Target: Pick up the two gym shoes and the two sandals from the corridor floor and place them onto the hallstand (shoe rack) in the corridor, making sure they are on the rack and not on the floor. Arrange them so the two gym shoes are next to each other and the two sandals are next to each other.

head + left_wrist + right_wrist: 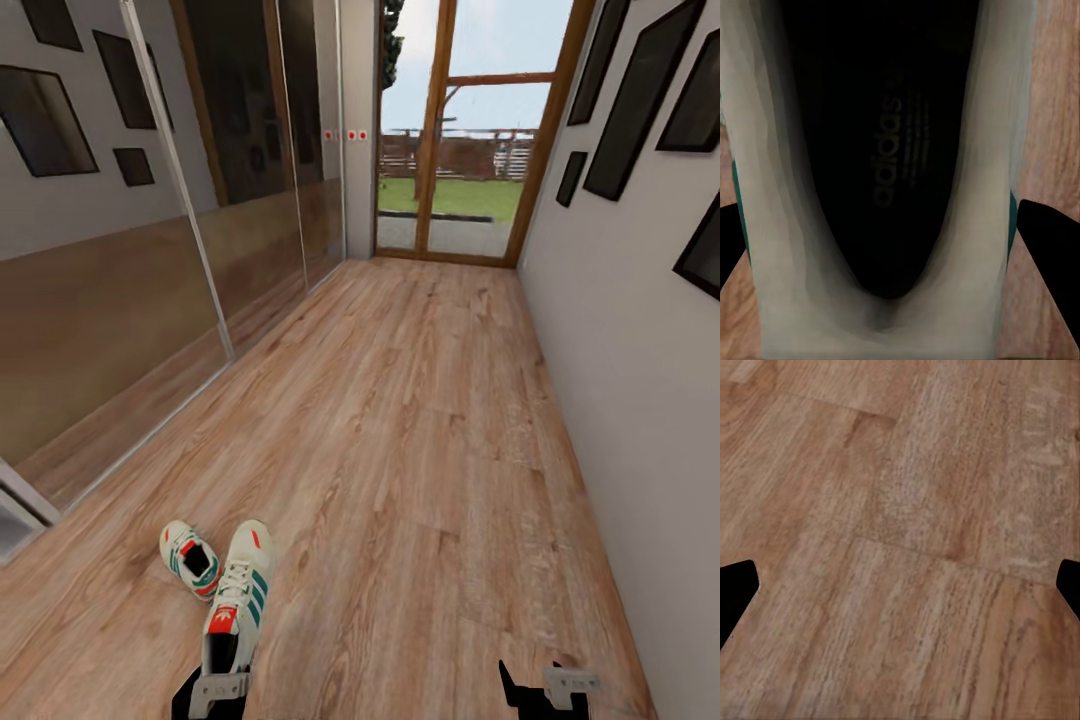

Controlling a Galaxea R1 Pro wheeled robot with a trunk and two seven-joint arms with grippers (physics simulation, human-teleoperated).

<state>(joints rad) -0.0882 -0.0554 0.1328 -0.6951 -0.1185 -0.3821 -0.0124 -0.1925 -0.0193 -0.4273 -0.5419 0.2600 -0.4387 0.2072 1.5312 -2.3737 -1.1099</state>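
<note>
Gym shoe (238, 600), lower left of frame: likely light, soft-walled, stiffer at the heel collar. Left gripper (217, 690) straddles the heel, jaws wide, grip unconfirmed. Right gripper (546, 690) open, empty.

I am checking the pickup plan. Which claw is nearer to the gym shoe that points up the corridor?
The left. The left claw is at the heel of that gym shoe, its fingers on either side of the heel. The right claw is off to the side, over bare corridor floor.

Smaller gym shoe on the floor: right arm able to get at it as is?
Probably not directly. The smaller gym shoe lies beyond the left gripper and its shoe; the open right gripper hovers over bare floor.
</note>
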